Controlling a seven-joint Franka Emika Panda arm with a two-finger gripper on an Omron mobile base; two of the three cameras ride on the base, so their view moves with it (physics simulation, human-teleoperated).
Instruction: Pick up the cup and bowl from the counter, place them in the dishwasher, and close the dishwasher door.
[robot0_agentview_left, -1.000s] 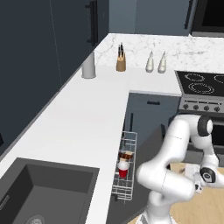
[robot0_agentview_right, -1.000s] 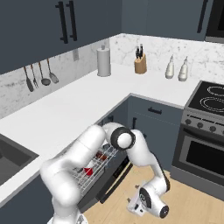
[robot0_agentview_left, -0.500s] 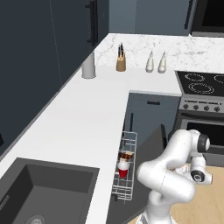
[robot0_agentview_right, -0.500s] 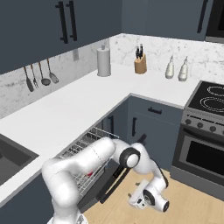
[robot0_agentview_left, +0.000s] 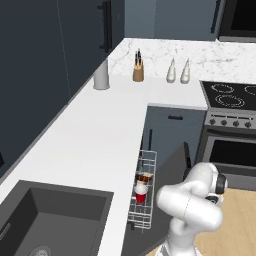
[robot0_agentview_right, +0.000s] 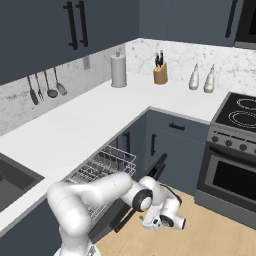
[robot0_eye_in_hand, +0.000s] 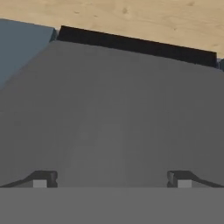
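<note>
End effector (robot0_eye_in_hand: 112, 179) spread wide, nothing held between the fingertips (robot0_eye_in_hand: 43, 179), which stand far apart at the bottom of the hand view. Directly ahead of them, the flat grey face of the dishwasher door (robot0_eye_in_hand: 113, 113), very close, with a dark strip along its far edge and pale wooden floor (robot0_eye_in_hand: 131, 17) past that. Cannot tell whether the tips touch the panel.

Seen from the right base view, end effector (robot0_agentview_right: 165, 223) low over the floor (robot0_agentview_right: 220, 235), just beside and below the outer edge of the dishwasher door (robot0_agentview_right: 150, 175), which hangs partly open and tilted. Behind and above it, the white wire rack (robot0_agentview_right: 102, 170) drawn out under the bench (robot0_agentview_right: 75, 125).

From the left base view, up and to the left of the arm's wrist: the rack (robot0_agentview_left: 142, 192) with the cup (robot0_agentview_left: 141, 192) standing upright in it, red with a white inside, and the bowl (robot0_agentview_left: 144, 177) just behind the cup, dark reddish-brown, also inside the rack. Whether cup and bowl touch cannot be told.

Farther off and higher, on the bench (robot0_agentview_left: 90, 145): grey canister (robot0_agentview_left: 101, 75), knife block (robot0_agentview_left: 138, 70), two pale bottles (robot0_agentview_left: 178, 71) near the back wall. To the right, steel oven (robot0_agentview_left: 232, 145) with a black cooktop. Far to the left, dark sink (robot0_agentview_left: 50, 215) set into the bench.
</note>
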